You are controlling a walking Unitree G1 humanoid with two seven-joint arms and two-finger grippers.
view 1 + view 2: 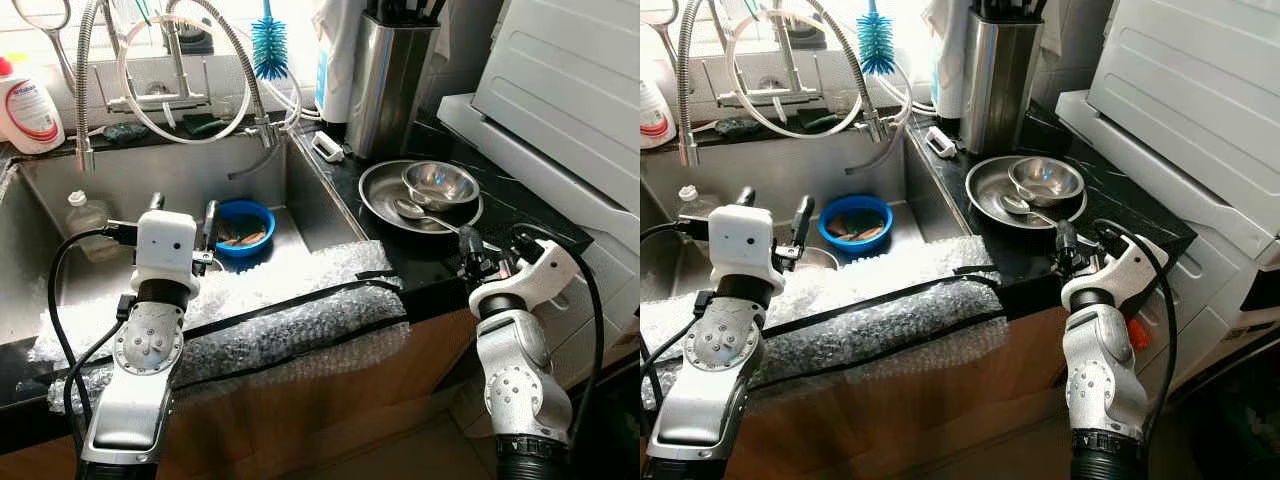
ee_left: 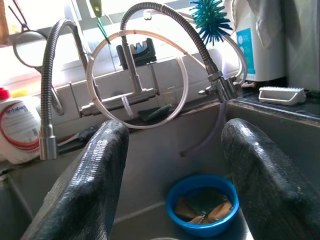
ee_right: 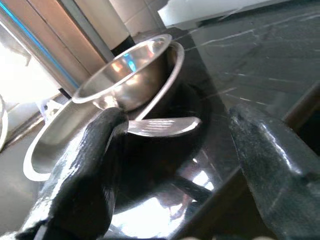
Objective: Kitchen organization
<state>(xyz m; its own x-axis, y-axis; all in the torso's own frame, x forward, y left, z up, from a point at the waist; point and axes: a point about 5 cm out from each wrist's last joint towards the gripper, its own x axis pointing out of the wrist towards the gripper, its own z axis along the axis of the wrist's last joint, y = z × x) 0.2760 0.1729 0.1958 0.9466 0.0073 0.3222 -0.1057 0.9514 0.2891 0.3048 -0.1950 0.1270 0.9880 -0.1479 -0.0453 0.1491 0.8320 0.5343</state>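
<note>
On the black tabletop point(image 1: 520, 215) sit one steel plate point(image 1: 382, 196), one small steel bowl point(image 1: 440, 184) and one spoon point(image 1: 415, 212) on it. The right tool point(image 1: 478, 250) hovers just beside them, fingers spread, empty. The left tool point(image 1: 183, 222) gapes over the sink point(image 1: 190, 175), near one blue bowl point(image 1: 245, 226).

Left arm raised at the sink point(image 1: 30, 240), right arm low over the counter.
Left gripper point(image 1: 183, 218) hangs over the sink, fingers point(image 2: 90, 185) spread and empty; right gripper point(image 1: 490, 248) sits right of the sink, low over the counter edge, fingers point(image 3: 85, 170) apart, empty.
</note>
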